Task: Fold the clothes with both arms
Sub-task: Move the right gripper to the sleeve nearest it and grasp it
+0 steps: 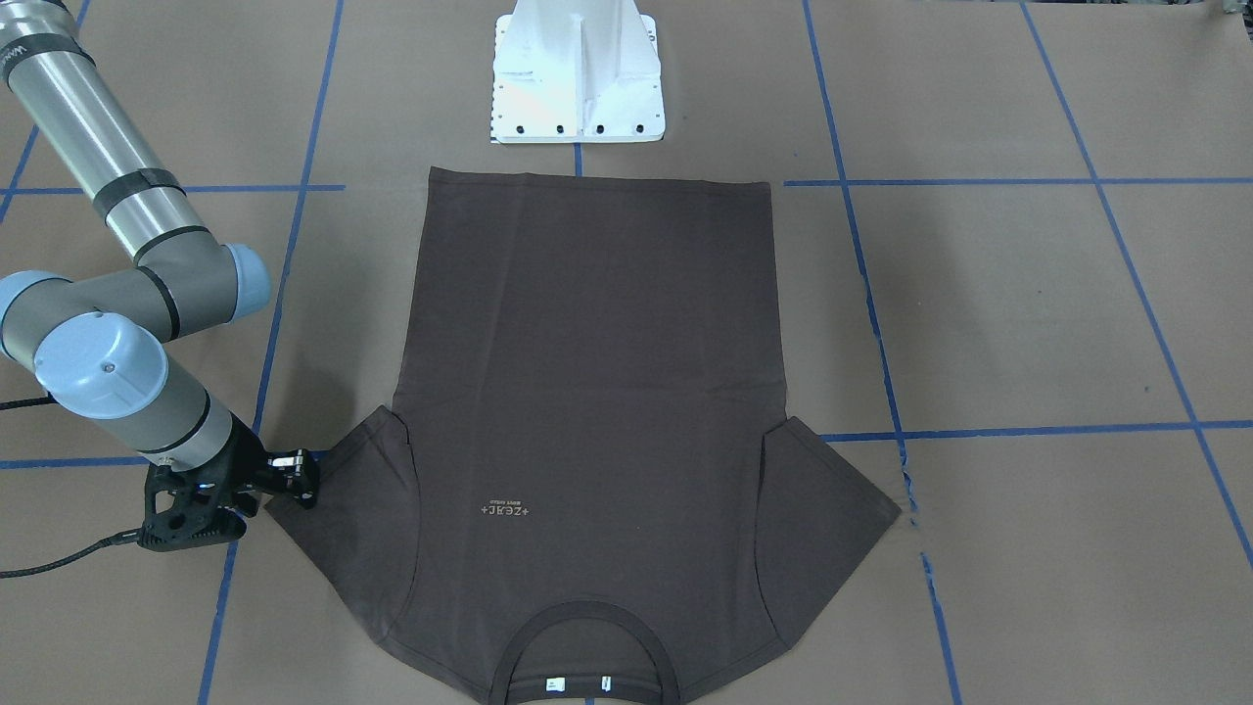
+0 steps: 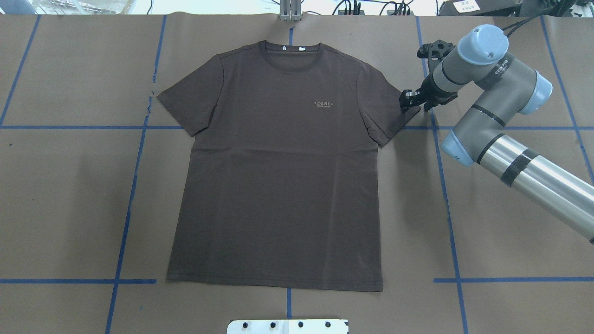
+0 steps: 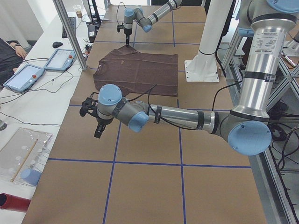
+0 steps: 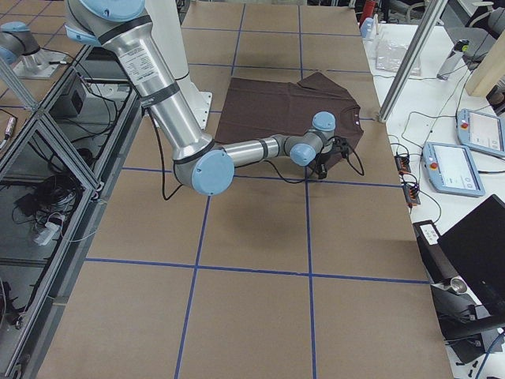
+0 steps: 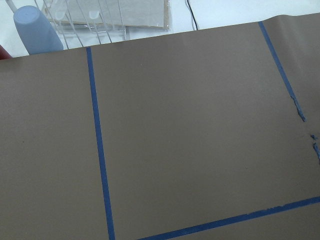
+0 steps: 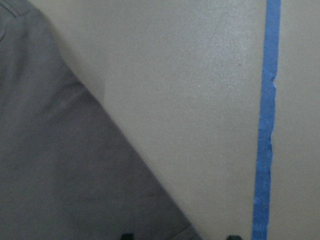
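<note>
The dark brown T-shirt (image 2: 278, 171) lies flat and spread out on the brown table, collar (image 2: 290, 48) away from the robot; it also shows in the front view (image 1: 597, 392). My right gripper (image 2: 410, 99) is low at the outer corner of the sleeve (image 2: 387, 109) on the robot's right. In the right wrist view its fingertips (image 6: 127, 236) stand apart, with the sleeve's corner (image 6: 75, 170) between them. It also shows in the front view (image 1: 299, 477). My left gripper (image 3: 98, 127) hangs above bare table far to the shirt's left. It is open.
The white pedestal base (image 1: 578, 78) stands at the shirt's hem side. Blue tape lines (image 2: 134, 176) cross the table. A blue cup (image 5: 32, 30) and a clear tray (image 5: 115, 15) sit past the table's edge. Tablets (image 3: 25, 77) and a metal post (image 3: 70, 32) stand on the operators' side.
</note>
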Available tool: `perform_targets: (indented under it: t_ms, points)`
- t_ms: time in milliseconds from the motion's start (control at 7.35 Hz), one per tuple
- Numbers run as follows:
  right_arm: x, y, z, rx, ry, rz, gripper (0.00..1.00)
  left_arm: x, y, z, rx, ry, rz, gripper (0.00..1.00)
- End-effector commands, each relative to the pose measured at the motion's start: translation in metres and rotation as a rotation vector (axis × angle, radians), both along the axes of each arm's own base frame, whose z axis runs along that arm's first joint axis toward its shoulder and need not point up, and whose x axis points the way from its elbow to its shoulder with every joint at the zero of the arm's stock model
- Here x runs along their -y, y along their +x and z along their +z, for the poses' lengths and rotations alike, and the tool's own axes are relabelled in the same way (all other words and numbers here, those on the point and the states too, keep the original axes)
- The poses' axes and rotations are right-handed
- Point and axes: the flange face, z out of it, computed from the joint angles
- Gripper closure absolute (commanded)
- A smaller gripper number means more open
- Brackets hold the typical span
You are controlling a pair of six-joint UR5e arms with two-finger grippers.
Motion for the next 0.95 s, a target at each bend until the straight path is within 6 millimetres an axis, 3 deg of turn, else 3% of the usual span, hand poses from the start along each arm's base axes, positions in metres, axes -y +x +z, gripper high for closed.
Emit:
perform_targets:
  t_ms: [0,544,817]
  points:
    - [0.001,-0.002,-0.007,0.005,0.009,-0.003,1.0,0.002,0.0,0.002,0.001,-0.004,0.001,0.0]
    - [0.006,-0.004,-0.041,0.043,0.044,-0.002,1.0,0.003,0.0,0.003,0.0,-0.007,0.0,0.0]
    - [0.018,-0.019,-0.113,0.098,0.117,-0.006,1.0,0.003,-0.001,0.007,0.002,-0.011,0.0,0.0]
